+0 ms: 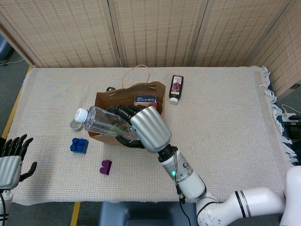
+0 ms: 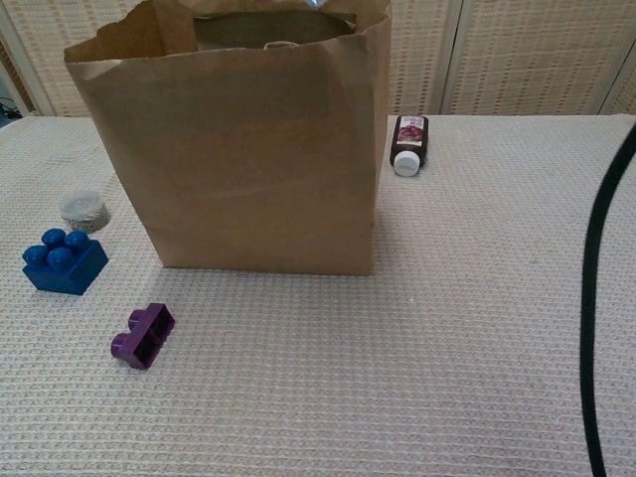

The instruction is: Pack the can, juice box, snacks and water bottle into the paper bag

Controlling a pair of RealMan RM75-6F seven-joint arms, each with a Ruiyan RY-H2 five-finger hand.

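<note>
Above the paper bag (image 1: 157, 90) the right hand (image 1: 143, 128) gripped mid-body a water bottle (image 1: 104, 122) that looked clear, empty, light, slick and easily dented

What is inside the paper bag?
Only a juice box shows inside the paper bag, near its back wall. The right hand holds the water bottle over the opening, covering the rest.

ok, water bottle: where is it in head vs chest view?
Head view: water bottle held by the right hand above the paper bag, cap pointing left.
Chest view: not visible; above the frame.
Shared landmark: purple block in front of the bag.
</note>
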